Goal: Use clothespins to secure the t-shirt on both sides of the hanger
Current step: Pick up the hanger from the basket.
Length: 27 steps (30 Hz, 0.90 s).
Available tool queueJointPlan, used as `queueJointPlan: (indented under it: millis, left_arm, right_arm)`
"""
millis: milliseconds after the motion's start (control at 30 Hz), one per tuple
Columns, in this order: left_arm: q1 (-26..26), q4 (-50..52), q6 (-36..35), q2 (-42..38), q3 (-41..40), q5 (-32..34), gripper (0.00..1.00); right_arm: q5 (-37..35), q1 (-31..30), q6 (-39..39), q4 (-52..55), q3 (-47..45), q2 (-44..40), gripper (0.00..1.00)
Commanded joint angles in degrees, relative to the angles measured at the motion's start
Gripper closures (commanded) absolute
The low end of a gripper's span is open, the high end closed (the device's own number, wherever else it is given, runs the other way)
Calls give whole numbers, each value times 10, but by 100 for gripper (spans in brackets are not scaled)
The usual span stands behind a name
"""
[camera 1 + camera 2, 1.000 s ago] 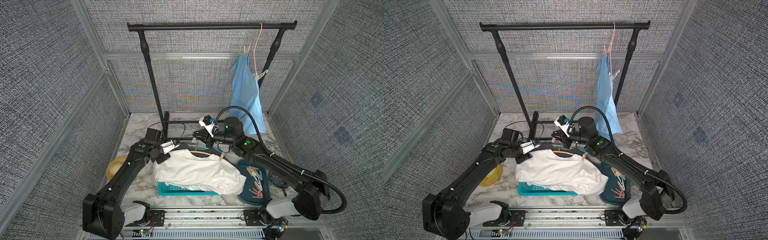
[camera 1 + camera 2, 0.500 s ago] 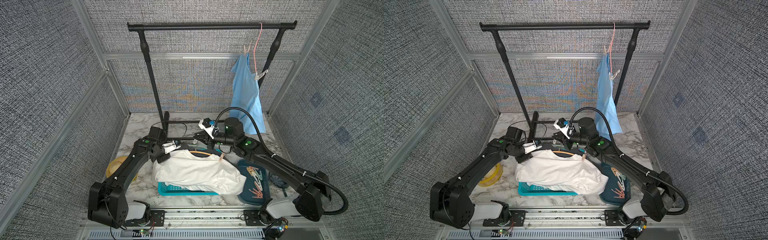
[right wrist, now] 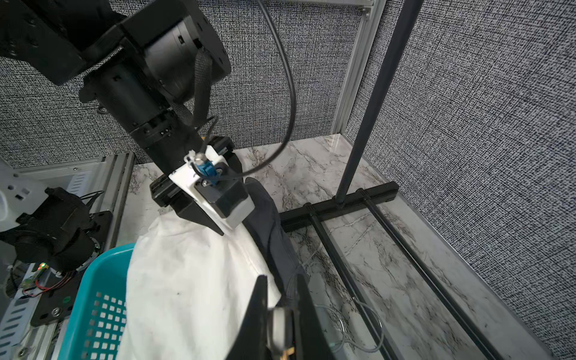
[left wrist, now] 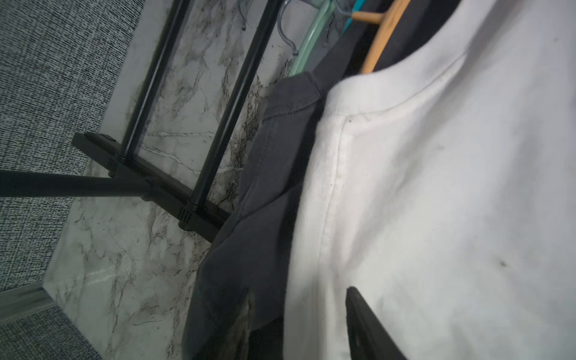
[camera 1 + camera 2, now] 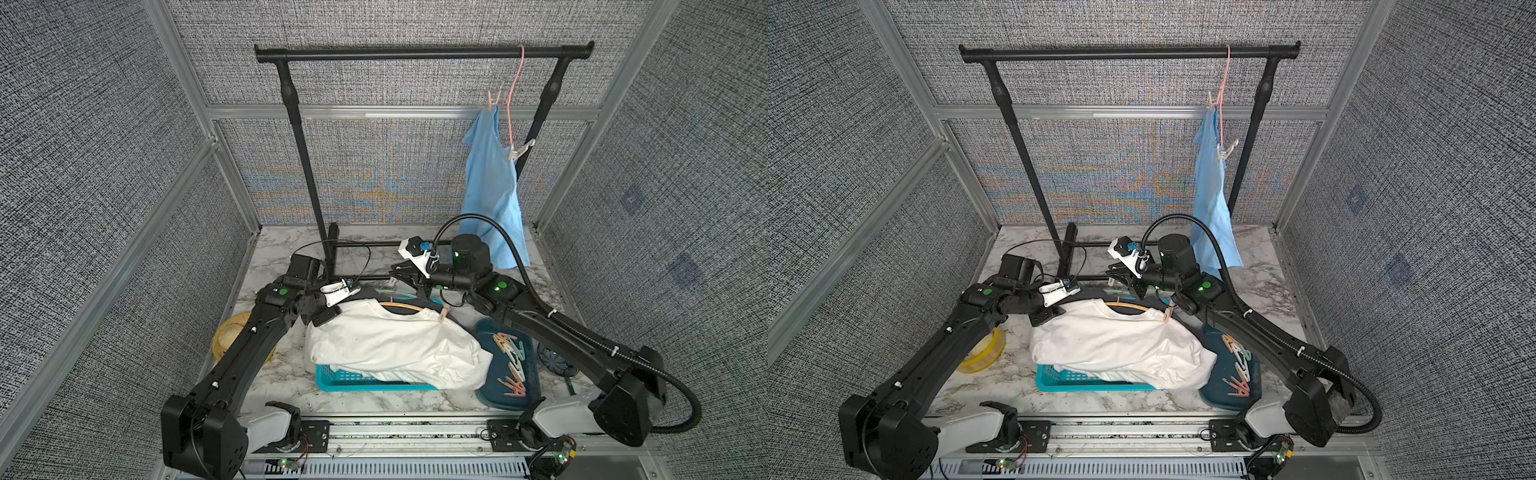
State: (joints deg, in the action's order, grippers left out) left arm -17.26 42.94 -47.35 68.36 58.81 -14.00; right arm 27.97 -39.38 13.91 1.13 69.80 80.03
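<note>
Left wrist: left gripper (image 4: 299, 299) straddles t-shirt (image 4: 436, 187) edge (jaws apart).

A crumpled white t-shirt (image 5: 390, 345) sits on a wooden hanger (image 5: 401, 306), one salmon-pink plastic clothespin (image 5: 444, 314) clipped at its right shoulder. Loose pastel clothespins (image 5: 513, 365) lie farther right.

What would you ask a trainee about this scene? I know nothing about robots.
1. How many clothespins can you see on the white shirt?
2. True or false: the blue shirt lies in the basket.
3. The spare clothespins lie: A) on the tray, B) in the basket, C) on the white shirt.
Key: 1. One. 2. False: it hangs from the rack. 3. A.
</note>
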Motion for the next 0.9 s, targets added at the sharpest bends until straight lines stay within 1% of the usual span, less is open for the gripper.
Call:
queueJointPlan:
  millis: [0, 67, 167, 300, 433, 533, 667, 767, 867]
  left_arm:
    - [0, -11, 0, -7, -17, -18, 49]
    - [0, 9, -7, 8, -16, -12, 50]
    - [0, 38, -37, 30, -7, -8, 51]
    - [0, 20, -38, 46, -12, 40, 52]
    - [0, -2, -53, 54, -21, 63, 55]
    - [0, -1, -67, 58, -24, 48, 58]
    - [0, -1, -68, 56, -26, 4, 62]
    - [0, 0, -78, 53, -28, -1, 67]
    - [-1, -1, -84, 42, -29, -11, 75]
  right_arm:
    - [-5, -1, 4, 5, -6, -5, 100]
    - [-5, -2, 6, 5, -10, -6, 100]
    - [4, -2, 10, 11, -10, -7, 100]
    - [10, -4, 11, 11, -12, -8, 100]
    - [11, -7, 18, 17, -13, -8, 100]
    - [10, -10, 25, 26, -14, -8, 100]
    - [8, -11, 28, 31, -13, -7, 100]
    - [9, -13, 31, 31, -12, -6, 100]
    - [9, -15, 39, 30, -14, -9, 100]
